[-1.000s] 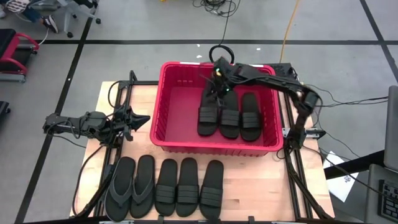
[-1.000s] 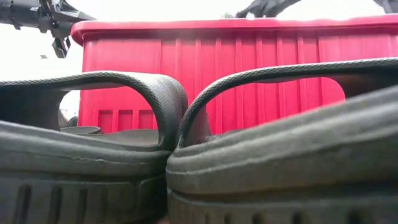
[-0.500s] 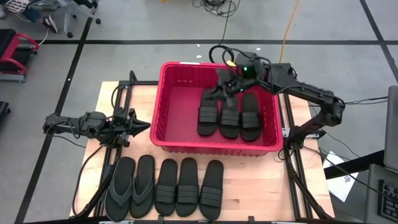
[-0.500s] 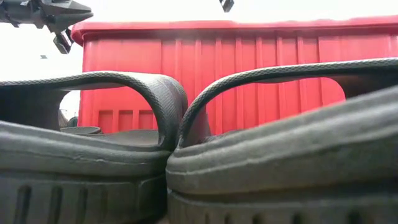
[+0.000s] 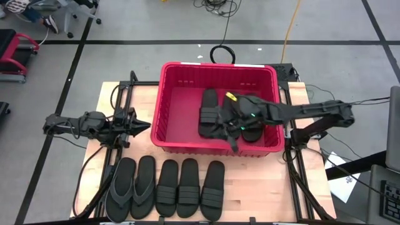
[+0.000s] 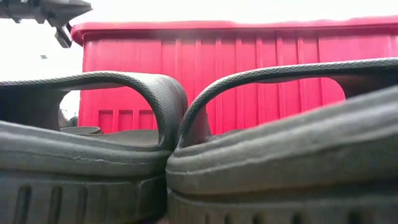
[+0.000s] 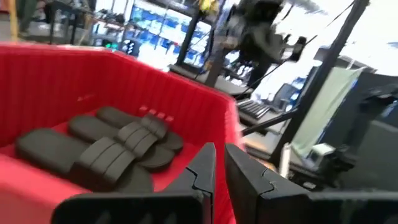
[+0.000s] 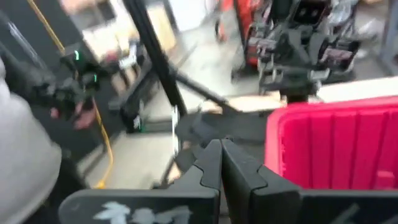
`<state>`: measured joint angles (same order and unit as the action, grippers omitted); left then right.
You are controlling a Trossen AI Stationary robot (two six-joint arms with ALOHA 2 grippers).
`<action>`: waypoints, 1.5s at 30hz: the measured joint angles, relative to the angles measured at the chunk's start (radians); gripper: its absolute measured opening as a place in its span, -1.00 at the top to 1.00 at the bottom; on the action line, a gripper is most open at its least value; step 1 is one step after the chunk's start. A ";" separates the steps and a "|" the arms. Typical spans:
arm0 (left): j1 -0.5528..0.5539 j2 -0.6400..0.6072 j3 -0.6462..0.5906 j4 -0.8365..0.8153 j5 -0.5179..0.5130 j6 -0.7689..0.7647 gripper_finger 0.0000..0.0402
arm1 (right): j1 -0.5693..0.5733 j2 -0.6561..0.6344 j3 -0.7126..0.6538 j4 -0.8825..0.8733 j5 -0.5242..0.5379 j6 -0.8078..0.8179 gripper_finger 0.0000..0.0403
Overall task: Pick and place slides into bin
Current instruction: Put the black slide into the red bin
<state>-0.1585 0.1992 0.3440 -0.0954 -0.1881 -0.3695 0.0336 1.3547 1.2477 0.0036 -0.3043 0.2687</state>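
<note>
Counter [image 5: 250, 187]: light wood top, dark frame rails along both sides.

Bin [image 5: 181, 94]: red tub at the far edge of the counter, a bit toward the right side. Three black sandals lie in it side by side; the left one [image 5: 209, 112] is clear, the other two partly hidden under my right arm.

Along the near edge, a row of five: the flip-flop pair [image 5: 132, 185] nearest the left corner, then three banded sandals [image 5: 190, 187] touching one another toward the middle.

Right tool [image 5: 230, 134]: over the bin's near wall, above the sandals inside; fingers [image 8: 208, 163] pressed together, nothing between them.

Left tool [image 5: 142, 125]: at the left edge of the counter, tip just beside the bin's left wall; fingers [image 7: 202, 167] nearly together, a thin gap, empty.
</note>
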 joint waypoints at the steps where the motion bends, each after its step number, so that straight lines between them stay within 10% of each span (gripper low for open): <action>1: 0.000 0.010 0.019 -0.001 0.014 -0.003 0.85 | 0.012 -0.031 -0.050 0.059 0.034 0.023 1.00; 13: -0.003 0.451 0.491 -0.249 0.131 0.083 0.85 | 0.080 -0.416 -0.444 0.238 0.281 0.089 1.00; 28: -0.183 1.176 1.034 -0.141 0.162 0.147 0.99 | 0.086 -0.682 -0.525 0.031 0.063 0.064 1.00; 45: -0.257 1.652 1.263 -0.320 0.247 0.008 0.99 | 0.086 -0.754 -0.525 0.025 -0.014 0.110 1.00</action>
<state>-0.4152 1.8515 1.6070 -0.4150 0.0591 -0.3615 0.1200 0.6006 0.7227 0.0288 -0.3187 0.3782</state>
